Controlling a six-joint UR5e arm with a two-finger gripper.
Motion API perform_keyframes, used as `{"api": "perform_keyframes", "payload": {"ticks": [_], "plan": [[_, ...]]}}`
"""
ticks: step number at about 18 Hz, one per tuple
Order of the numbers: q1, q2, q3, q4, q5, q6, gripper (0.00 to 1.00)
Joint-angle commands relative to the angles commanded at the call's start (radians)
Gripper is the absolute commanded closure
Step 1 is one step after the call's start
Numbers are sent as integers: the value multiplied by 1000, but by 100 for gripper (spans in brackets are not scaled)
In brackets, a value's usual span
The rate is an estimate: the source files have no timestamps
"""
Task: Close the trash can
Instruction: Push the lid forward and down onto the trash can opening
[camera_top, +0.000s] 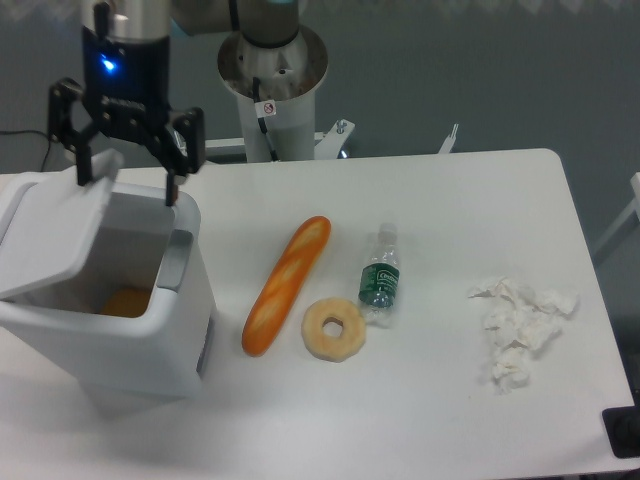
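The trash can (150, 350) is a big white boxy bin at the table's left, with a grey latch (176, 262) on its right rim. Its flat white lid (55, 232) leans half down over the opening, hinged on the left. An orange object (125, 301) shows inside, under the lid's edge. My gripper (126, 182) hangs open just above the lid's far edge, its two black fingers (82, 165) spread wide on either side of that edge. I cannot tell whether a finger touches the lid.
A baguette (286, 284), a doughnut (334, 328) and a small green-labelled water bottle (380, 277) lie right of the bin. Crumpled white tissue (520, 325) sits at the right. The arm's base post (272, 90) stands behind the table.
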Motion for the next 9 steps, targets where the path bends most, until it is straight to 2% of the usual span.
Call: {"api": "perform_keyframes", "payload": {"ticks": [9], "plan": [[14, -48, -3, -2, 34, -3, 0]]}}
